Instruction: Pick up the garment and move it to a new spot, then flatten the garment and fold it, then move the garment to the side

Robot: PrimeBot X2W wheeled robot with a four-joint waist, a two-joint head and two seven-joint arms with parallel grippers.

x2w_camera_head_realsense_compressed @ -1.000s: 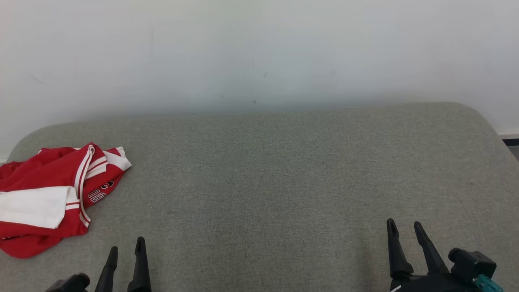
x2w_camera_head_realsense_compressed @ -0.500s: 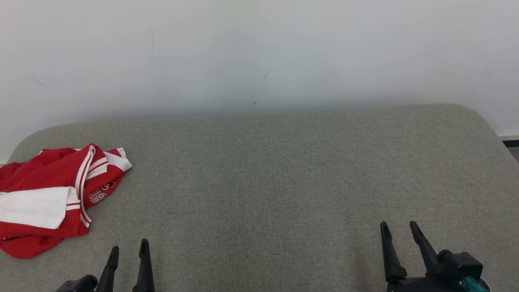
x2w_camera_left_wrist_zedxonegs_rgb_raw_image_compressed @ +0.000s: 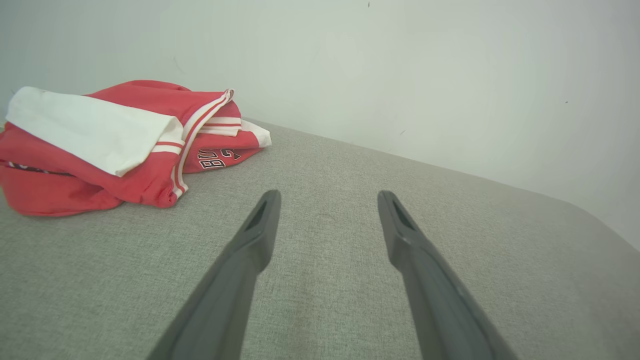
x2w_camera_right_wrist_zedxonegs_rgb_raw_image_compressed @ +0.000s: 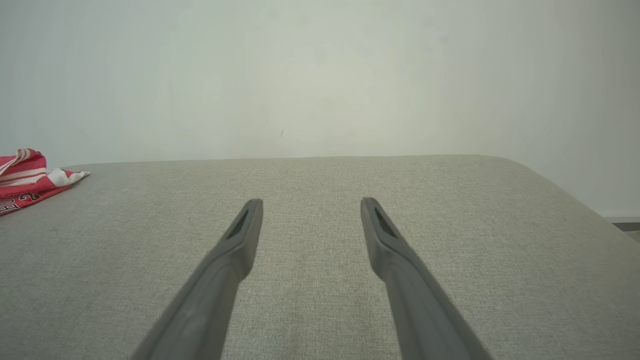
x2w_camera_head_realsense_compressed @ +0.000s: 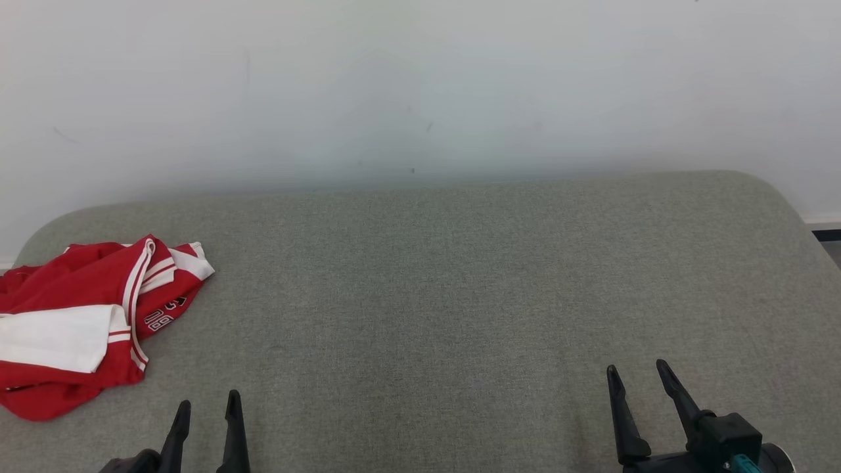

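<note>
The garment [x2w_camera_head_realsense_compressed: 72,325] is a red jersey with white panels and stripes, lying bunched at the far left of the grey upholstered surface [x2w_camera_head_realsense_compressed: 460,282]. In the left wrist view the garment [x2w_camera_left_wrist_zedxonegs_rgb_raw_image_compressed: 115,145] sits ahead and to the left of the fingers. The right wrist view catches a corner of the garment [x2w_camera_right_wrist_zedxonegs_rgb_raw_image_compressed: 30,175] at its left edge. My left gripper [x2w_camera_head_realsense_compressed: 207,407] is open at the lower left, apart from the cloth, nothing between its fingers. My right gripper [x2w_camera_head_realsense_compressed: 637,374] is open at the lower right, far from the garment.
A plain white wall [x2w_camera_head_realsense_compressed: 420,85] rises right behind the surface. The surface has rounded corners; its right edge [x2w_camera_head_realsense_compressed: 798,210] drops off to a strip of floor.
Both grippers have drawn back slightly toward the bottom of the head view; the right one also shifted left. The garment has not moved.
</note>
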